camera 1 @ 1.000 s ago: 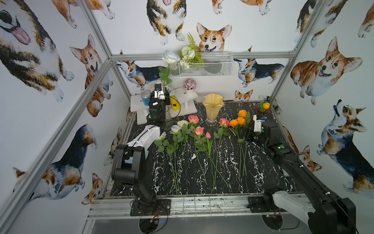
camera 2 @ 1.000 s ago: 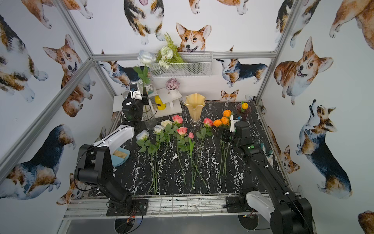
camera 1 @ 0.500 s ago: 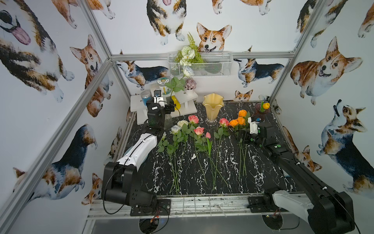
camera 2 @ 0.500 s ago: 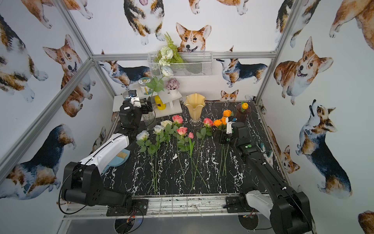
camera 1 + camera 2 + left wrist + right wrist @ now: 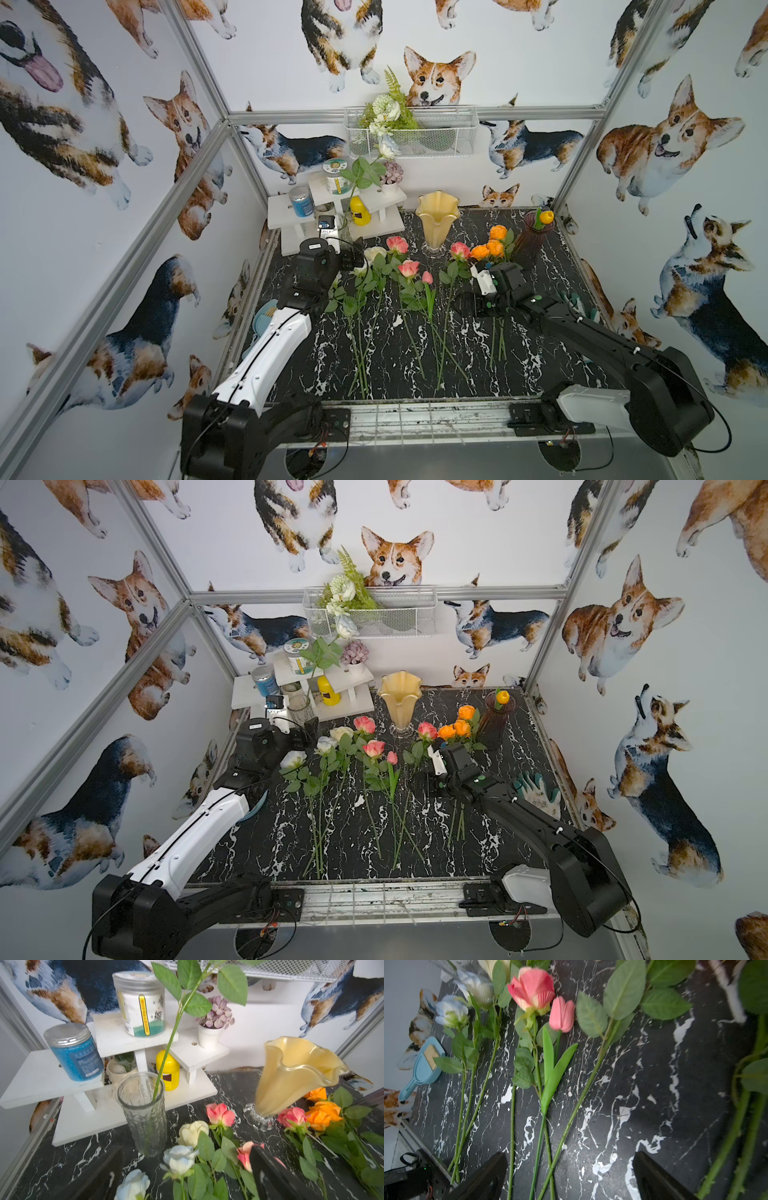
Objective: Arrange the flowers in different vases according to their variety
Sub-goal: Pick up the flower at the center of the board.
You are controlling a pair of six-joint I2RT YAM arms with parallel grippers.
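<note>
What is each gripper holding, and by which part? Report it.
Nothing is held. The left gripper is open near the clear vase; the right gripper is open over the lying stems.

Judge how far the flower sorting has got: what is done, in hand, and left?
Done: one white rose stands in the clear glass cylinder vase, an orange tulip bud in the dark purple ribbed vase. In hand: nothing; the left gripper and right gripper are open and empty. Left: white roses, pink flowers and orange roses lie on the black marble table; the creamy-yellow wavy-rimmed vase is empty.
</note>
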